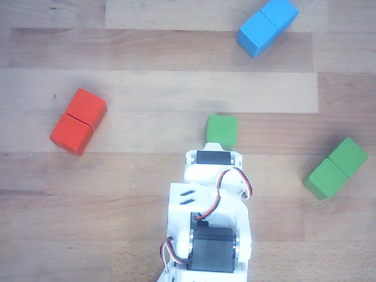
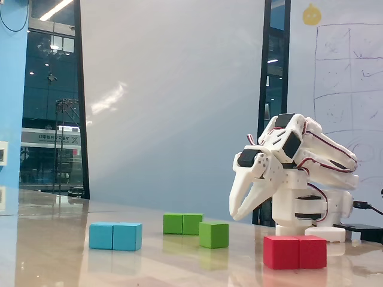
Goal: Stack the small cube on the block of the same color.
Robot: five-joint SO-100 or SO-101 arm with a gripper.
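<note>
- The small cube (image 1: 221, 131) sits on the wooden table (image 1: 129, 194) just right of the other view's centre, directly above the arm's white wrist housing; in the fixed view the small cube (image 2: 213, 234) stands in the lower middle, free of any contact.
- The block (image 1: 336, 168), green with a seam across it, lies at an angle at the right edge of the other view, well apart from the cube. In the fixed view it (image 2: 183, 223) sits just left of and behind the cube.
- The gripper (image 2: 240, 210) hangs above the table in the fixed view, to the right of the cube, its fingers pointing down and left.
- The fingers are closed and hold nothing.
- The arm is folded forward from its base at the right, wrist bent downward.
- A blue block (image 1: 267, 26) lies upper right in the other view, a red block (image 1: 78, 121) at the left.
</note>
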